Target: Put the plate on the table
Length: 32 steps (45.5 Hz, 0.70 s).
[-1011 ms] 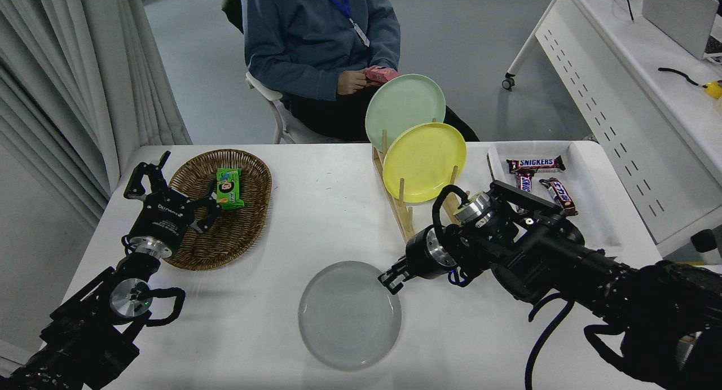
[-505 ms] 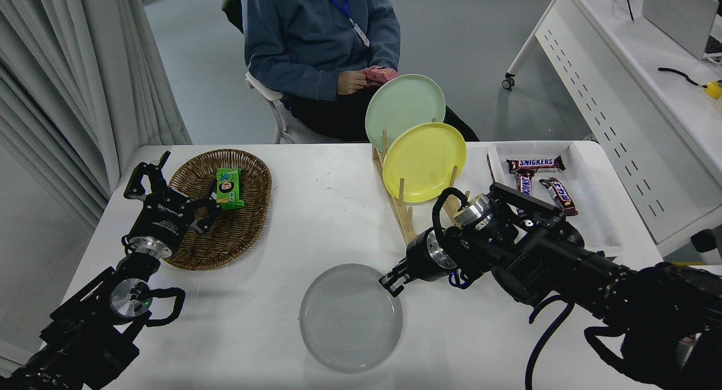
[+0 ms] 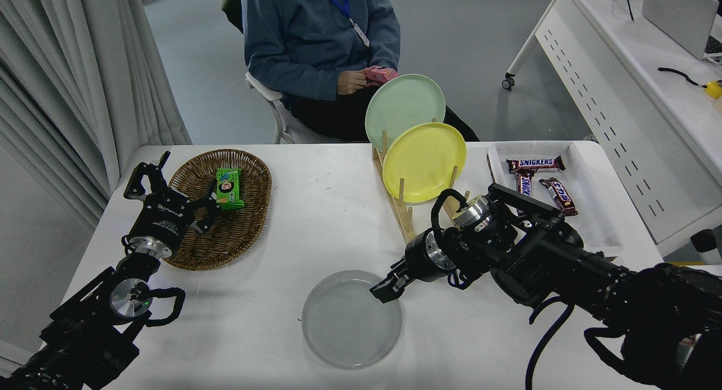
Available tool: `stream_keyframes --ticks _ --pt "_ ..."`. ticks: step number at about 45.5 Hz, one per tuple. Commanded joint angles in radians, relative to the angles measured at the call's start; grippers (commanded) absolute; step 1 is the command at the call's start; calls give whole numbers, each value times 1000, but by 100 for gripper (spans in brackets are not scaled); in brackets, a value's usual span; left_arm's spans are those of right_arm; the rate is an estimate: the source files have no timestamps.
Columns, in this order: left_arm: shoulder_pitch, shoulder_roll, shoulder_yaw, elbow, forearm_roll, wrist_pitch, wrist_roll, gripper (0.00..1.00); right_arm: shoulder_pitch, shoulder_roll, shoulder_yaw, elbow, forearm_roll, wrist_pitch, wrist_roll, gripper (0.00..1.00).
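Smooth matte grey plate [image 3: 350,322] on a matte white table [image 3: 316,209]; rough woven wicker basket [image 3: 248,220] at left; plain wooden rack [image 3: 401,214] at centre.

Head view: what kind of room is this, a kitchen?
More likely a robot test room or lab than a kitchen: a white perforated-panel desk on wheels, a grey floor, and a person seated watching at the white table.

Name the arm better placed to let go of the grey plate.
Right: its pincer is at the plate's far-right rim on the table. The left pincer sits parked over the basket.
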Motion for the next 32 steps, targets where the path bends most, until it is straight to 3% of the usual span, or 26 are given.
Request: stream_keyframes --ticks 1,4,12,22,32 --pt "0 0 0 -1 0 -1 0 100 -19 0 104 13 -221 362 86 100" --pt "0 0 0 1 0 -1 0 100 -20 0 196 12 -277 387 151 100" --pt "0 0 0 -1 0 1 0 100 -5 0 305 16 -346 436 194 100" --pt "0 0 0 -1 0 1 0 100 75 -32 356 35 -441 428 444 100" --pt "0 0 0 1 0 1 0 100 139 -251 359 16 -442 497 450 100"
